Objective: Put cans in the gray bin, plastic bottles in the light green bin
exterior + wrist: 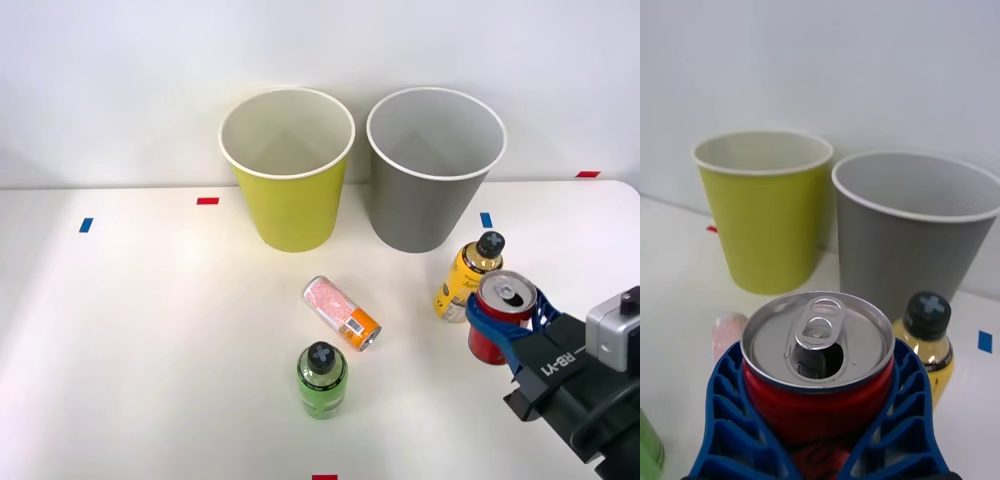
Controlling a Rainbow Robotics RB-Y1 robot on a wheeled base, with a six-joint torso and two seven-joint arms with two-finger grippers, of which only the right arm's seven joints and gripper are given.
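Observation:
My right gripper (503, 322) (818, 420) is shut on the glossy red can (500, 318) (818, 375), which is held upright in the air over the table's right with its silver top and pull tab showing. Its blue ribbed fingers (722, 409) hug both sides of the can. The yellow-orange bottle (466, 278) (929, 346) with a black cap stands just beside it, toward the gray bin (434, 170) (910, 240). The light green bin (289, 170) (764, 214) stands left of the gray one. A pink-white can (341, 312) (728, 334) lies on its side mid-table. The green bottle (321, 379) (649, 450) stands nearer the front.
Small blue tape marks (85, 225) and red tape marks (207, 201) dot the white table (150, 340). A white wall rises just behind the two bins. The table's left half is bare.

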